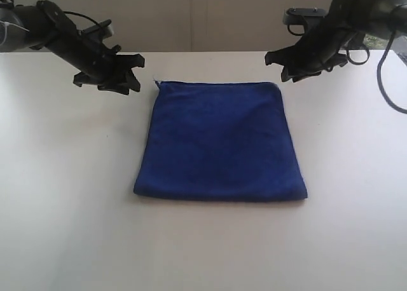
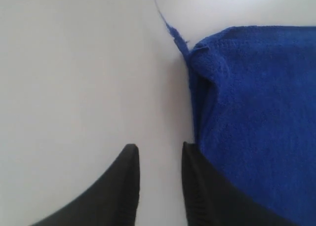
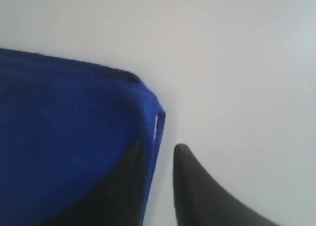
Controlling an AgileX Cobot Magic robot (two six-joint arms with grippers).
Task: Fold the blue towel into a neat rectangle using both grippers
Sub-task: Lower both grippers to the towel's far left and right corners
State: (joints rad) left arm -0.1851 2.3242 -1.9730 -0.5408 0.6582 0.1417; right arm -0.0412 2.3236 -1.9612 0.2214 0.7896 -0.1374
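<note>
The blue towel lies flat in the middle of the white table, folded into a rough rectangle, wider at the near edge. My left gripper hovers just outside its far left corner, open; in the left wrist view only bare table shows between the fingers, with the towel and its loose corner thread beside one finger. My right gripper hangs over the far right corner, open. One finger stands above the towel, the other above the table, with the hem and small white tag below the gap.
The white table stretches wide on both sides of the towel and in front of it. A pale wall runs behind the table's far edge. Black cables hang from the right arm at the far right.
</note>
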